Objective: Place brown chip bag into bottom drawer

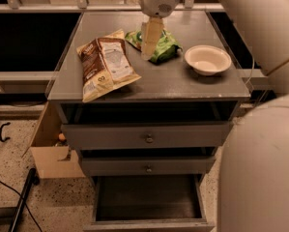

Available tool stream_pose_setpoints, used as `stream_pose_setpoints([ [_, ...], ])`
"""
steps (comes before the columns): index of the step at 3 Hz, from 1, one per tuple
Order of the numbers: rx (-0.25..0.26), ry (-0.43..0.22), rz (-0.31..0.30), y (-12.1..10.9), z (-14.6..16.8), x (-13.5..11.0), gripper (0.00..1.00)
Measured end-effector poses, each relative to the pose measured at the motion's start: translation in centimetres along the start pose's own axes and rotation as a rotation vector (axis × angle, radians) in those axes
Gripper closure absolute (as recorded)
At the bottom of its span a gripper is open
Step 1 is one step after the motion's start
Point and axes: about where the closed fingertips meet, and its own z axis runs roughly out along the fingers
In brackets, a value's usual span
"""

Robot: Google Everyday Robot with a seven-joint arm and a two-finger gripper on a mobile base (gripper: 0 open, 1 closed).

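The brown chip bag lies flat on the left half of the grey cabinet top, its white label panel facing up. The bottom drawer is pulled out below, and its dark inside holds nothing I can see. My gripper hangs from above over the back middle of the top. It is in front of the green snack bag and just right of the brown bag's far corner, with a gap between them.
A white bowl sits on the right side of the top. Two shallower drawers with round knobs are closed above the open one. A cardboard box stands on the floor at the left. My arm's white housing fills the right edge.
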Motion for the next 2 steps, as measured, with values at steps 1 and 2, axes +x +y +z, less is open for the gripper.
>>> stream_pose_setpoints([
  [1, -0.044, -0.062, -0.001, -0.6, 2.0, -1.2, 0.0],
  [2, -0.075, -0.119, 0.002, -0.9, 3.5, -2.5, 0.0],
])
